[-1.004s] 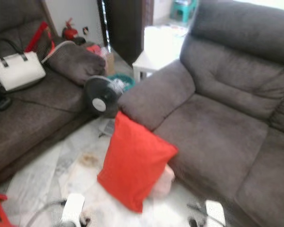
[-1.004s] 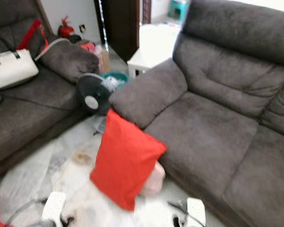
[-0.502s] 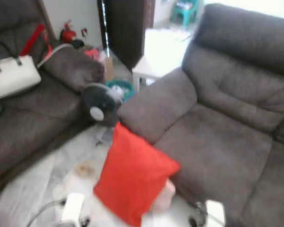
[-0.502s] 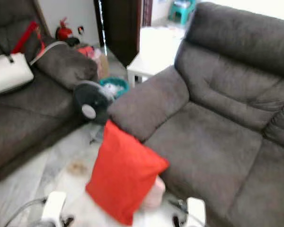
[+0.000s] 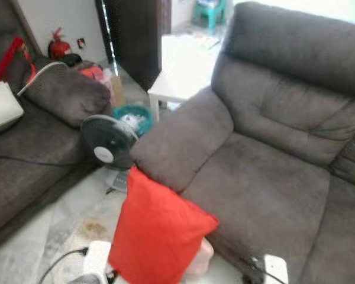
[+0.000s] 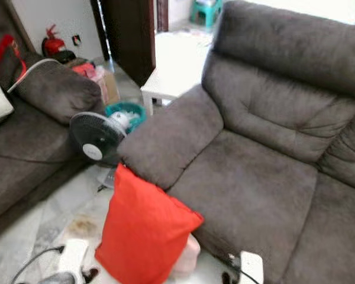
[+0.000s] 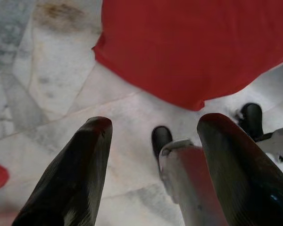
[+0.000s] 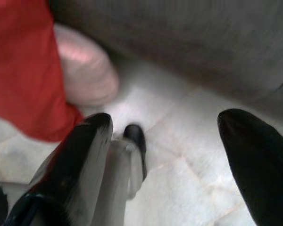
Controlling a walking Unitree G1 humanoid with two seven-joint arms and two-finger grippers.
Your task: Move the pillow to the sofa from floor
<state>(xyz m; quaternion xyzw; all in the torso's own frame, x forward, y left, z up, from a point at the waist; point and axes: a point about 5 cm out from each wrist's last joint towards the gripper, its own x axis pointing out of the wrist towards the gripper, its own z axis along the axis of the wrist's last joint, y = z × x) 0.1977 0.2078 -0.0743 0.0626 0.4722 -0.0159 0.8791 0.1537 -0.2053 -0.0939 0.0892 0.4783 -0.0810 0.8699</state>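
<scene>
Each end effector (image 7: 151, 160) has two long, glossy black, tapering fingers (image 8: 80, 165).

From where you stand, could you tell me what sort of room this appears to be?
Most likely a home living room: two grey sofas, a large one and a second one, stand at an angle on a marble floor. A red pillow leans against the large sofa, and a standing fan sits between them.

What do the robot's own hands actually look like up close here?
Each ends in two long, glossy black fingers that taper to rounded tips, as on the left gripper and the right gripper. From the head camera, pale silvery-white blocky arm parts show low in the picture, with a dark cable curving beside the left one. Both hang over the pale marble floor.
</scene>
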